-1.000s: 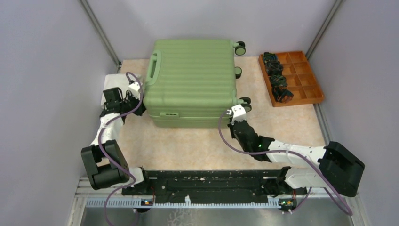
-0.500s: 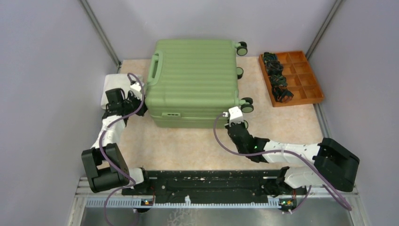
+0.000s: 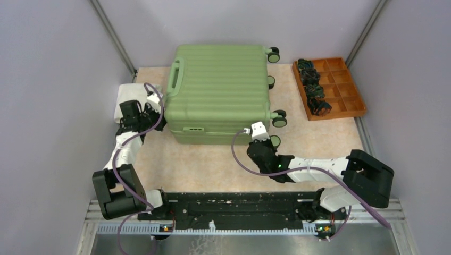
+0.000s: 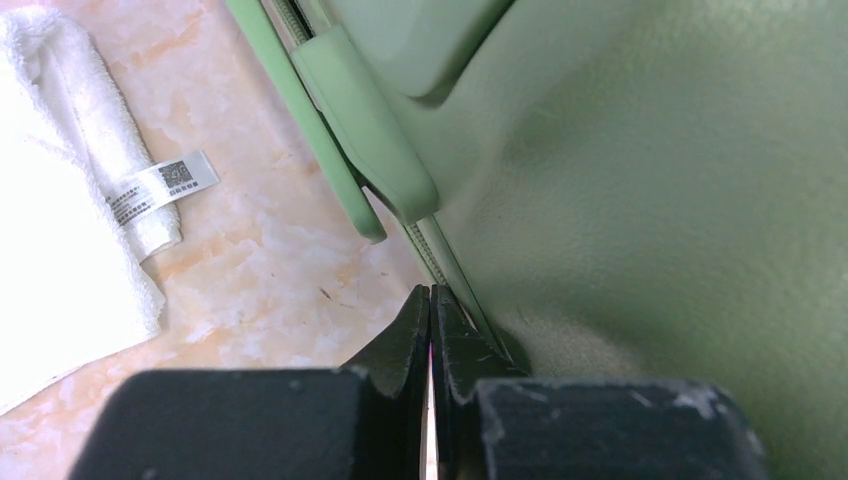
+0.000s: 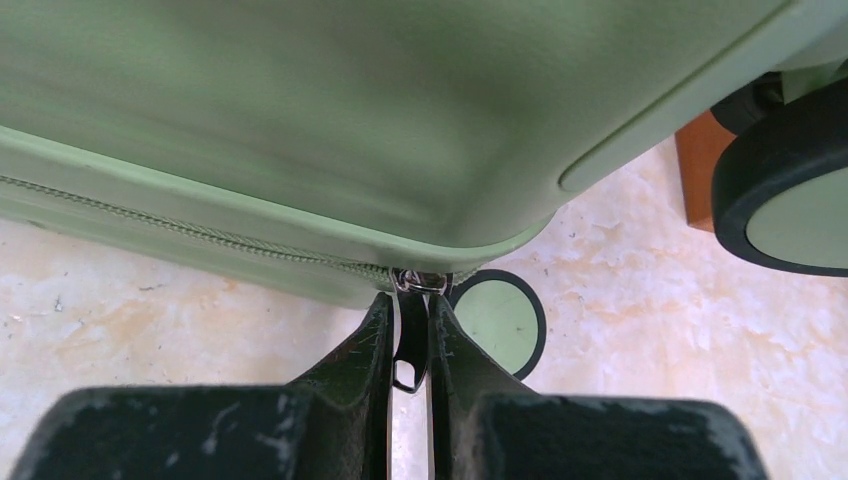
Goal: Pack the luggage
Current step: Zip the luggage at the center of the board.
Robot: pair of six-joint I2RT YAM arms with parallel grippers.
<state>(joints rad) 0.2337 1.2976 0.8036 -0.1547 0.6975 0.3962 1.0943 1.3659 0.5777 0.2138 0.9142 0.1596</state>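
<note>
The luggage [image 3: 218, 90] lies flat and closed on the tabletop [image 3: 202, 164], wheels toward the orange tray [image 3: 345, 101] at right. The right gripper [image 5: 410, 320] pinches the zipper pull [image 5: 408, 350] at the near right corner of the shell, just beside a wheel [image 5: 500, 318]. Over the last second this arm has stayed at that corner, and the zip is not yet being run along the seam. The left gripper [image 4: 430, 310], at the seam below the side handle [image 4: 365, 130], has just pressed its fingers together. No second pull sits between them. A white towel [image 4: 60, 250] lies beside it, outside the shell.
</note>
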